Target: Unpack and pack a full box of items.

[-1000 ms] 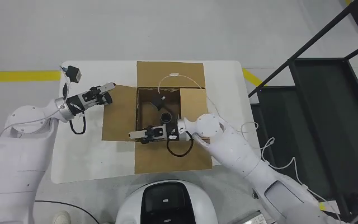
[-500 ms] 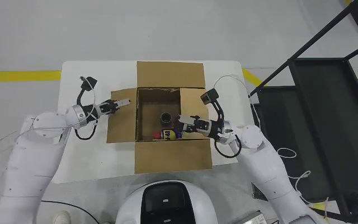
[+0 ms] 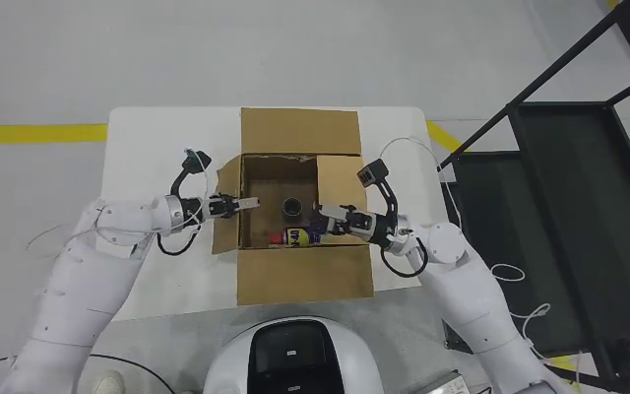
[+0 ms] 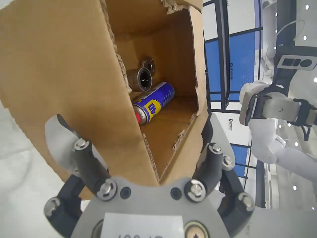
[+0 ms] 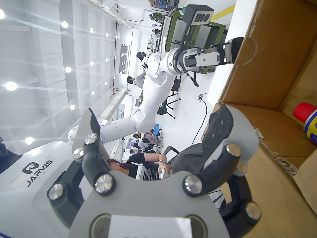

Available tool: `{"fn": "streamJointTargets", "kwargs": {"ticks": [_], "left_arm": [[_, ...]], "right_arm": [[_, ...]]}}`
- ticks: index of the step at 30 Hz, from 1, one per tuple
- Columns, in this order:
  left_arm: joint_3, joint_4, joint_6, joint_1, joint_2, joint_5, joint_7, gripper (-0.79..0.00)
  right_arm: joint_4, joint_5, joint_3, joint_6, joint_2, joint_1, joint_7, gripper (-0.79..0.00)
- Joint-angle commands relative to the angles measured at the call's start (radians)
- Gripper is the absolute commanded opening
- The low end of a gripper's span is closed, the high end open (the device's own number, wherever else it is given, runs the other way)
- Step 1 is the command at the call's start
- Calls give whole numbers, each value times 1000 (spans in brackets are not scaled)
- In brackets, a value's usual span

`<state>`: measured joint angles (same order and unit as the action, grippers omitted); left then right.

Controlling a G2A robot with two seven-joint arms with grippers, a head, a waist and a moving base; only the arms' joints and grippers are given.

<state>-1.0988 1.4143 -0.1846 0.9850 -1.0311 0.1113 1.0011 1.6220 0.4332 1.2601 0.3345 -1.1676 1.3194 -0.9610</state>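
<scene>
An open cardboard box [image 3: 300, 133] stands mid-table with its flaps spread. Inside lie a blue and yellow spray can [image 3: 295, 236] with a red cap and a metal cylinder [image 3: 293, 208]. The left wrist view shows the spray can [image 4: 153, 106] and the cylinder [image 4: 141, 76] at the bottom of the box [image 4: 62, 50]. My left gripper [image 3: 241, 205] is open, its fingers [image 4: 62, 134] straddling the raised left flap. My right gripper [image 3: 320, 222] is open at the box's right wall. In the right wrist view, its fingers [image 5: 220, 125] sit by the box edge [image 5: 272, 50], and the can's cap [image 5: 305, 115] shows.
The white table [image 3: 148, 148] has bare room to the left of the box. A thin white cable [image 3: 413, 148] loops over the table's right side. A black metal frame [image 3: 551, 148] stands just right of the table.
My left gripper moved right to the box's left flap, which now stands raised. My right gripper drew back from the box's near-left part to its right wall, uncovering the spray can.
</scene>
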Motion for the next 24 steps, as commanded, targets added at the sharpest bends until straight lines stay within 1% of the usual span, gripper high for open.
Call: {"fn": "streamJointTargets", "kwargs": {"ticks": [1,4,6,11,14,16,20,24], "left_arm": [[10,8,-12,3,-1,-13,23,0],[15,19,-32,9,0,0,19,0],[3,25,-47,14,2,-15,12,0],[-82,79,-81,42,15,-91,-15,0],[-131,133,-79,61,25,-121,-3,0],[-148,165,-67,66,29,-128,-4,0],[-142,211,-34,53,27,-126,-15,0],[-84,217,-6,11,15,-147,-22,0]], "right_arm": [[-1,-1,1,2,1,3,0,0],[-1,2,3,2,3,7,-2,0],[-1,3,5,3,4,9,-7,0],[-13,27,14,20,8,18,-28,0],[-29,53,30,32,12,25,-57,0],[-45,71,43,25,16,29,-88,0],[-73,96,83,6,26,42,-135,0],[-99,147,128,16,35,70,-185,0]]}}
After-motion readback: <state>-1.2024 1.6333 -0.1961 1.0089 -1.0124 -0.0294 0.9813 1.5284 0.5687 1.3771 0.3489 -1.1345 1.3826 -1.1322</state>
